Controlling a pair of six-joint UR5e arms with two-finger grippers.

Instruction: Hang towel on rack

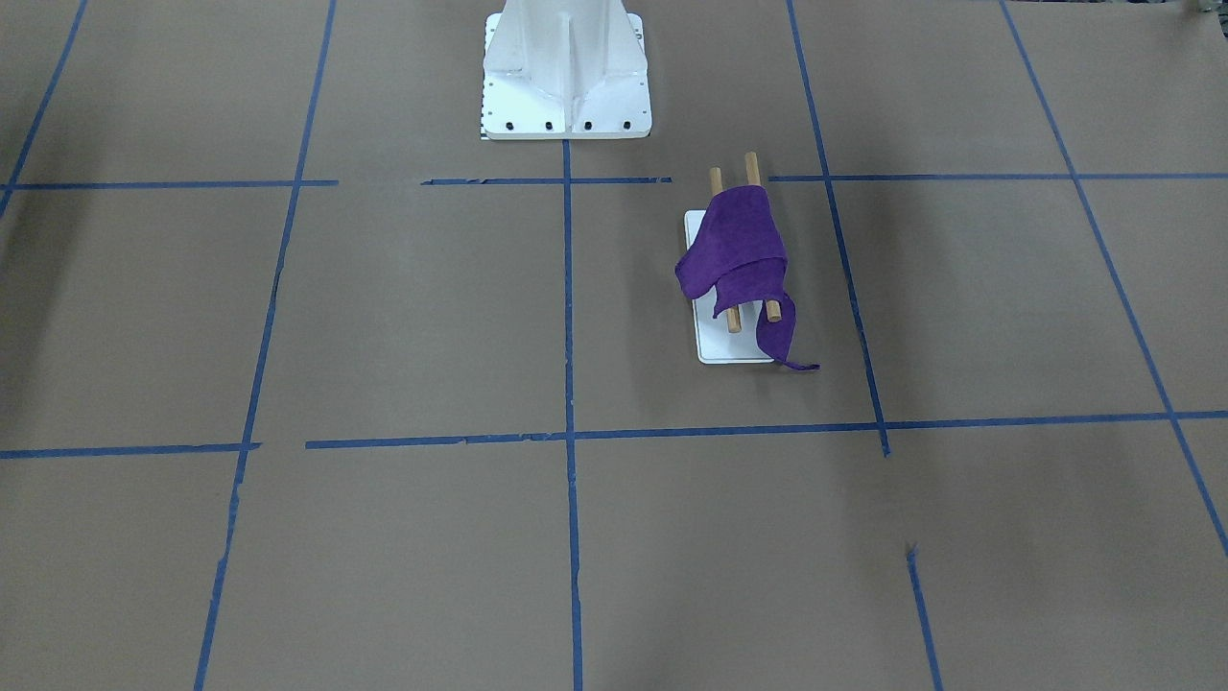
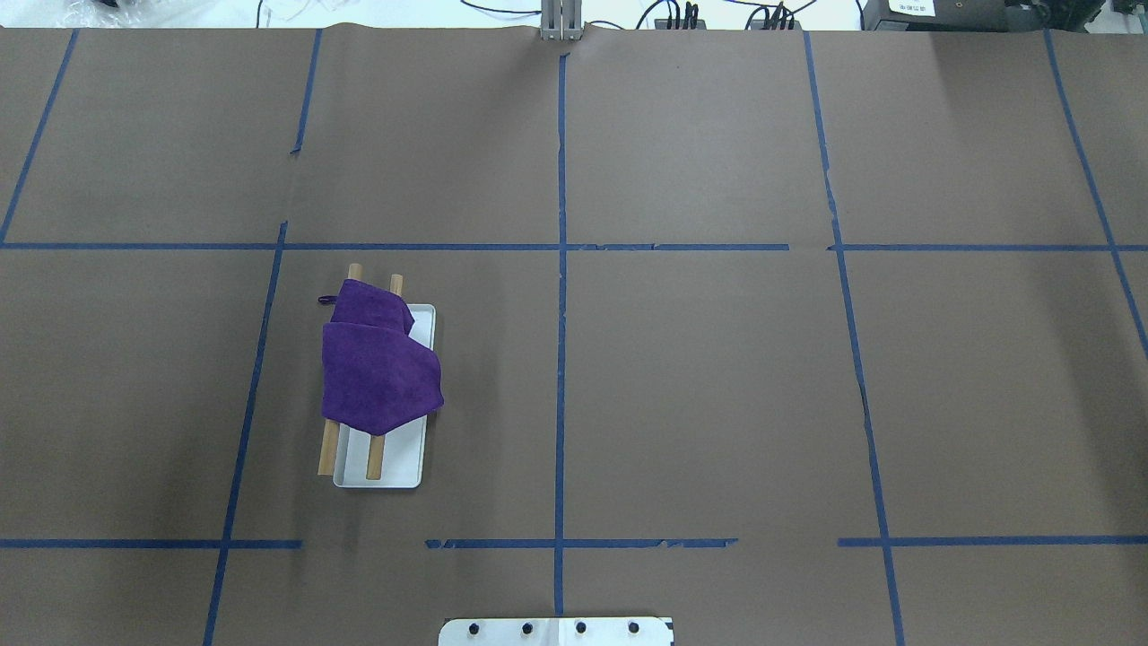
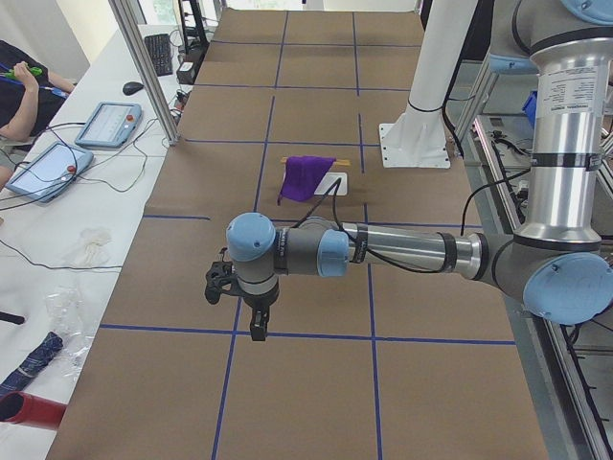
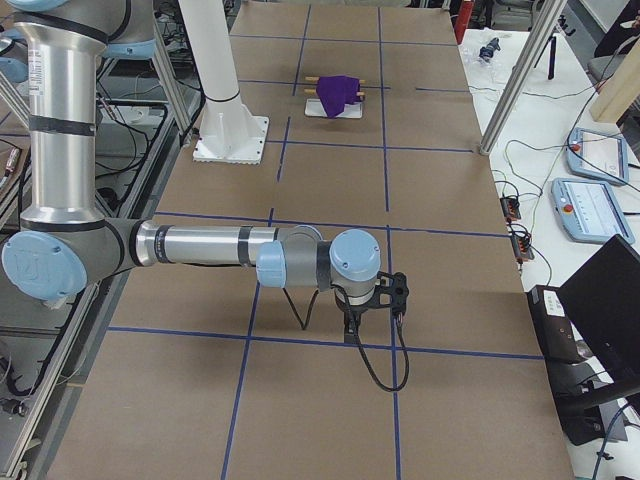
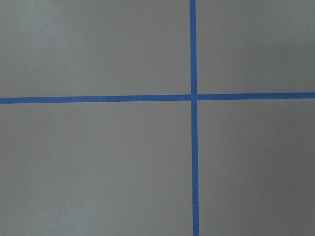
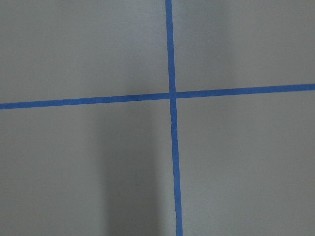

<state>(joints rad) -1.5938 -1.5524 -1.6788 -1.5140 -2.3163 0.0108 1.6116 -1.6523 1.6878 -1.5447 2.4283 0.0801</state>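
Observation:
A purple towel [image 1: 739, 254] lies draped over the two brown dowels of the rack [image 1: 734, 347], one corner trailing onto the table. In the overhead view the towel [image 2: 377, 359] covers the middle of the rack [image 2: 399, 459] on the table's left half. The dowel ends stick out at both sides. The towel also shows far off in the side views [image 3: 306, 177] [image 4: 340, 92]. My left gripper [image 3: 239, 307] and right gripper [image 4: 375, 300] hang high over the table ends, far from the rack. I cannot tell whether they are open or shut. Both wrist views show only paper and tape.
The table is covered in brown paper with a grid of blue tape lines [image 2: 561, 269]. The large white pedestal [image 1: 566, 67] stands at the robot's edge, near the rack. Tablets [image 3: 105, 125], cables and an operator's arm lie beyond the far table edge.

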